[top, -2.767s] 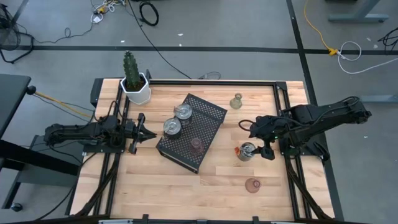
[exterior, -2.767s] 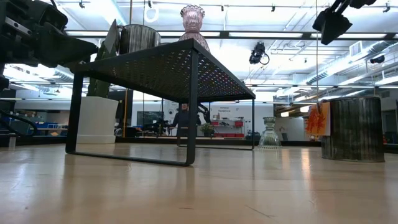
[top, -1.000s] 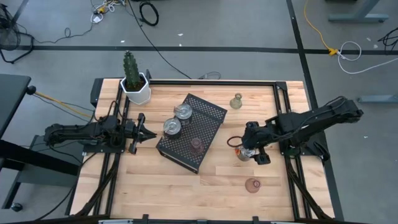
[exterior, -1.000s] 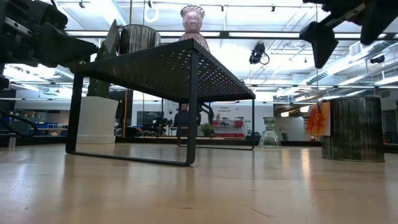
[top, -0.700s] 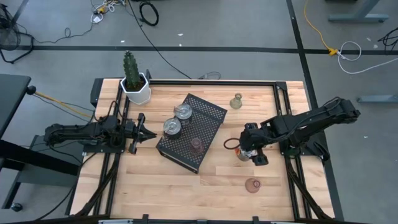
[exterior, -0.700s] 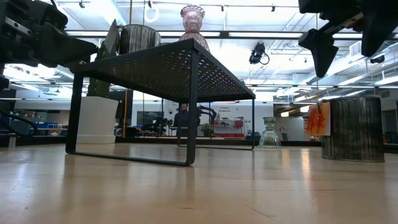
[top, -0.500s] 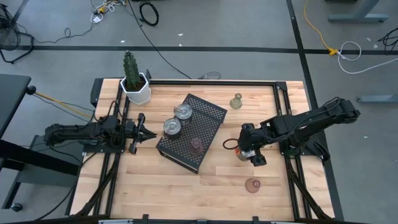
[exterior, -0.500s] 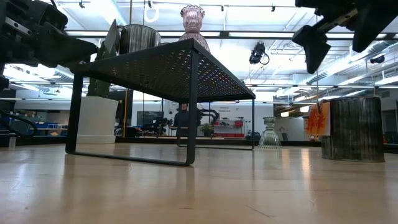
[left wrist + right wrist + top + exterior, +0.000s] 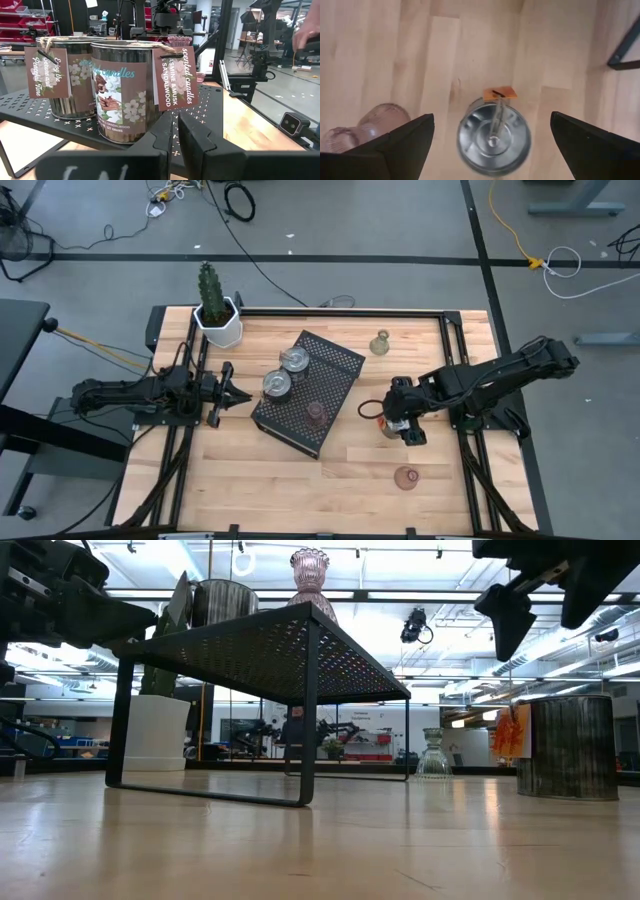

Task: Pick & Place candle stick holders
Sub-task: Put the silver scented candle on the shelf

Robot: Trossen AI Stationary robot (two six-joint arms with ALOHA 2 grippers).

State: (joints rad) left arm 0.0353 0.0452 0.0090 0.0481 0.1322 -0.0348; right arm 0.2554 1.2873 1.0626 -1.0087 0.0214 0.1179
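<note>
**Observer:** Where are you right now?

**Me:** My right jaws hang spread as wide as they go, straight above the silver tin holder that stands on the bare bench just off the black perforated tray. Nothing is held. My left jaws are pressed together and empty, parked at the tray's other side

**Observer:** And the rest of the holders?

**Me:** Two silver tins and one pink glass stand on the tray. The olive glass sits near the far edge of the bench, and another pink glass stands near the front, close to my target

**Observer:** What worries you?

**Me:** Mostly the orange tag and its string lying across the tin's mouth. If I come down off-centre, a finger could land on the rim or snag that string, and the tin would tip or skid on the smooth wood

**Observer:** Anything else?

**Me:** The tin is wide and slick. I judge it fills most of my spread, so there is little margin; a shallow grip could let it slide out mid-lift. The pink glass shows beside one finger in my wrist view, so a sideways drift on the descent could knock it over. Later, the tray is crowded and raised, so a low carry could clip its edge
</note>
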